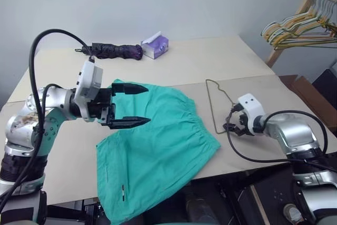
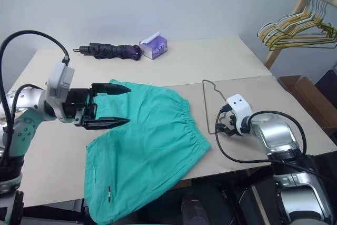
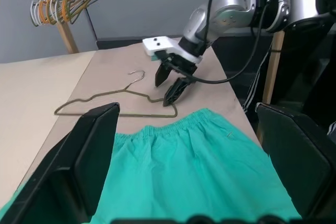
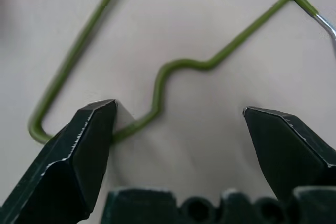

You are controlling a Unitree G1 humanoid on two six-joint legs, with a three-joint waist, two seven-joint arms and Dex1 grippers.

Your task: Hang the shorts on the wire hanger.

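The teal-green shorts (image 1: 158, 146) lie flat on the table, waistband towards the right, one leg hanging over the front edge. My left gripper (image 1: 148, 105) hovers open above their left part, fingers pointing right and holding nothing. The wire hanger (image 1: 213, 104) lies flat on the table just right of the waistband, hook on the right side. My right gripper (image 1: 234, 128) points down at the hanger's near corner, open. In the right wrist view the olive wire (image 4: 173, 66) runs between the spread fingers (image 4: 89, 145), one fingertip close to the bent corner.
A dark folded umbrella (image 1: 113, 51) and a purple tissue box (image 1: 155, 46) lie at the back of the table (image 1: 210, 61). A wooden rack with a bunch of pastel hangers (image 1: 303, 22) stands at the far right. The table's front edge is close to the shorts.
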